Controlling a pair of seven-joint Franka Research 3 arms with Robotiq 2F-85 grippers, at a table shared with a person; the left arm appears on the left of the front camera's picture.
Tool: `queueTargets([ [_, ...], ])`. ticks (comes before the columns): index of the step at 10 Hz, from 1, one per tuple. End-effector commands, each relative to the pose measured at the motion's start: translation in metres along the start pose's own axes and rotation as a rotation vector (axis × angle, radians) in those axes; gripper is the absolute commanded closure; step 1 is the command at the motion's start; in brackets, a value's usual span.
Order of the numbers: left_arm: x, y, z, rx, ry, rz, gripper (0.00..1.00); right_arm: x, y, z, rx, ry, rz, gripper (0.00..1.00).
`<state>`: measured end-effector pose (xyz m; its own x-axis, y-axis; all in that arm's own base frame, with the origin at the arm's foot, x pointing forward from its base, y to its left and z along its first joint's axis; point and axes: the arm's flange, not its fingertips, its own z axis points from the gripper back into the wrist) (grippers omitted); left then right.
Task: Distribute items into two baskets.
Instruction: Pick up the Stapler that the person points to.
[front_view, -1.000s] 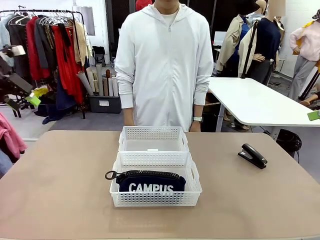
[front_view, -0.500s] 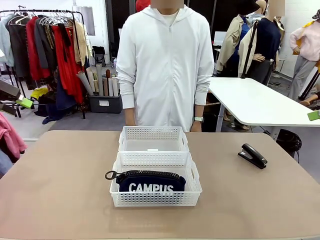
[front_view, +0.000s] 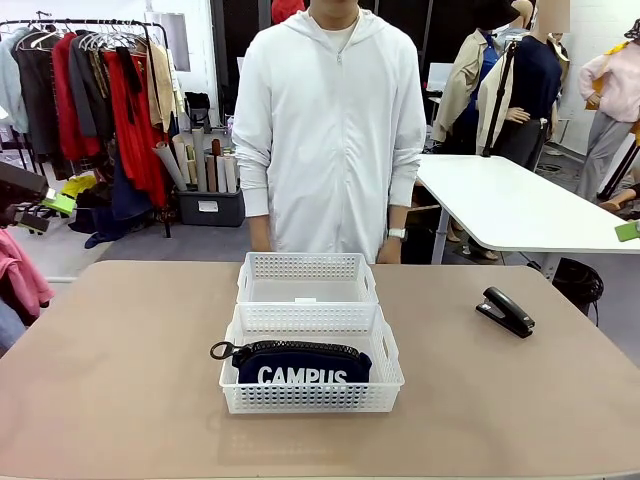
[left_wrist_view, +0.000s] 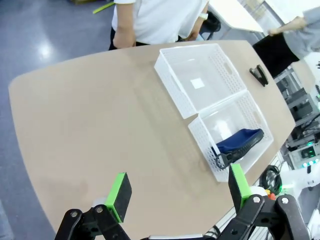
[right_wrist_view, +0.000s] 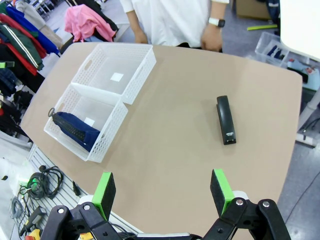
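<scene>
My left tool (left_wrist_view: 179, 191) and right tool (right_wrist_view: 162, 192) hang high above the counter (front_view: 120, 380), both spread wide and empty. Pouch (front_view: 300, 362) lies inside near basket (front_view: 312, 400), far below both tools. Far basket (front_view: 308, 267) butts against its back. Stapler (front_view: 505, 311) sits to its right, well apart.

Pouch (front_view: 303, 363): navy blue fabric, white "CAMPUS" lettering, black zip and pull.
Stapler (front_view: 505, 311): black all over, so far as I can see.
Near basket (front_view: 312, 398): white, with a lattice of small holes in the walls.
Far basket (front_view: 307, 268): white, same lattice pattern.
Table (front_view: 120, 370): plain beige-brown.
My left gripper (left_wrist_view: 178, 190): black fingers, bright green pads.
My right gripper (right_wrist_view: 162, 192): black fingers, bright green pads, matching my left.
Person's jacket (front_view: 335, 130): plain white.
</scene>
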<state>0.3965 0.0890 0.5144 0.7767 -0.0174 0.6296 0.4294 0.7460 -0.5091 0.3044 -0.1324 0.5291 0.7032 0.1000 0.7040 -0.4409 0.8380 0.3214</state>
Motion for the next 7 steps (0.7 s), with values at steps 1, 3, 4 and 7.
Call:
queueTargets([
  [1, 0.0049, 0.0062, -0.0042, -0.052, -0.024, 0.0, 0.0, 0.0018, 0.0006, 0.0001, 0.023, -0.023, 0.002, 0.0],
  [3, 0.0061, 0.0067, -0.0062, -0.051, -0.021, -0.002, 0.0, 0.0018, 0.0006, 0.0001, 0.023, -0.023, 0.002, 0.0],
  [4, 0.0062, 0.0056, -0.0055, -0.056, -0.026, -0.025, 0.0, 0.0018, 0.0006, 0.0001, 0.023, -0.023, 0.002, 0.0],
  [7, 0.0027, 0.0034, -0.0063, -0.038, -0.008, 0.017, 0.0, 0.0018, 0.0006, 0.0001, 0.023, -0.023, 0.002, 0.0],
])
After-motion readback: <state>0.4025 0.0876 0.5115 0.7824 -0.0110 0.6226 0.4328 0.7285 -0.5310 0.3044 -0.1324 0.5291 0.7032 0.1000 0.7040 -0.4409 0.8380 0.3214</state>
